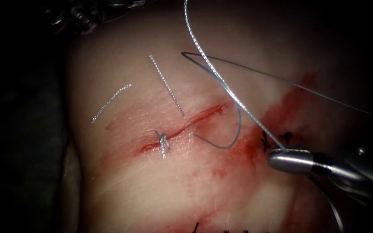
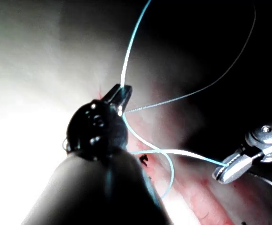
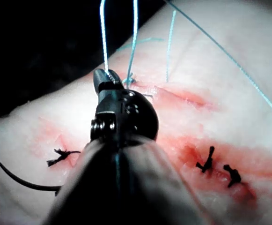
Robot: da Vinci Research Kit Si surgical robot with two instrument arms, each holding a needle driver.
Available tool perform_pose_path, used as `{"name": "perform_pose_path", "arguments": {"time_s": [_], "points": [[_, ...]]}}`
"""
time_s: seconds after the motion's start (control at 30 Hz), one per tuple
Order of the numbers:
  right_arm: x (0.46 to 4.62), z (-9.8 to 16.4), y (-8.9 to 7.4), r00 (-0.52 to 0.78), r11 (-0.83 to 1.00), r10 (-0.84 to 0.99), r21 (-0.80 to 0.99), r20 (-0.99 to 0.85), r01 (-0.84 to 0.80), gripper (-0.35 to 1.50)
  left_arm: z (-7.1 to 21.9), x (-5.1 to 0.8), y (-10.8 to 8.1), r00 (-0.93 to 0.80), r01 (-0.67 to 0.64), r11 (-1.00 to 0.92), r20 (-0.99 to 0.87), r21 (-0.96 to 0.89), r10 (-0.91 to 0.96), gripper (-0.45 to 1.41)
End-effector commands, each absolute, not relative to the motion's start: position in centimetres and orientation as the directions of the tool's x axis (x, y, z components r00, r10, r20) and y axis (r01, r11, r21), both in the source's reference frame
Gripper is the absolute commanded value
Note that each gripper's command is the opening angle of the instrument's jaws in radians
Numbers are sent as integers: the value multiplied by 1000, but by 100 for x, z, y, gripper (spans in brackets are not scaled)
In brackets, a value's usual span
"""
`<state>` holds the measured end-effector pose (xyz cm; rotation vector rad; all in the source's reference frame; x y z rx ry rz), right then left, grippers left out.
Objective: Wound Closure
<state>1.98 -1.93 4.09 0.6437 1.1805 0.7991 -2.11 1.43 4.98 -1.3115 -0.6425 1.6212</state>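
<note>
**Both pincers closed on the thread, needle lying loose**

The right pincer (image 1: 280,152), near the tissue's right edge, is closed on the thread (image 1: 221,77), just beside two dark stitches (image 1: 275,139). From there the strand runs slantwise up to the left, past the tissue's far edge. In the left wrist view the left pincer (image 2: 121,95) is also clamped on the thread, with slack loops trailing below it. Held at two points like this, the working strand probably stays lifted off the wound rather than dragging across it.

Neither tool holds the needle (image 3: 18,180). It lies on the tissue (image 1: 121,194) in the right wrist view. One end is hidden behind the shaft, so I cannot tell whether it enters the tissue.

Left of the right pincer a thin loop of thread lies at the right end of the cut (image 1: 195,121). A knot (image 1: 162,141) sits across the cut's left part. A cut end of thread (image 1: 111,101) lies apart toward the tissue's left edge. Red fluid (image 1: 242,149) stains the tissue around the cut.
</note>
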Motion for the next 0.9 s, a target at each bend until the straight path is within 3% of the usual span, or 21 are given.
{"name": "perform_pose_path", "arguments": {"time_s": [0.03, 0.23, 0.37, 0.53, 0.9], "points": [[220, 418, -203, 183, 575, 817, 797, -547, -184, -35, 503, -217, 142, -4, -331, -439, -464, -835, 886, -45], [265, 423, -243, 219, 589, 801, 798, -557, -124, -35, 502, -221, 143, -2, -334, -436, -463, -835, 887, -45], [328, 407, -314, 305, 599, 747, 797, -591, 76, -35, 501, -222, 142, -1, -335, -436, -462, -835, 887, -45], [353, 423, -351, 338, 602, 729, 793, -595, 97, -35, 501, -222, 143, -2, -334, -435, -461, -836, 887, -45], [318, 482, -330, 417, 644, 699, 765, -581, -13, -35, 484, -204, 152, 11, -328, -438, -467, -837, 884, -45]]}}
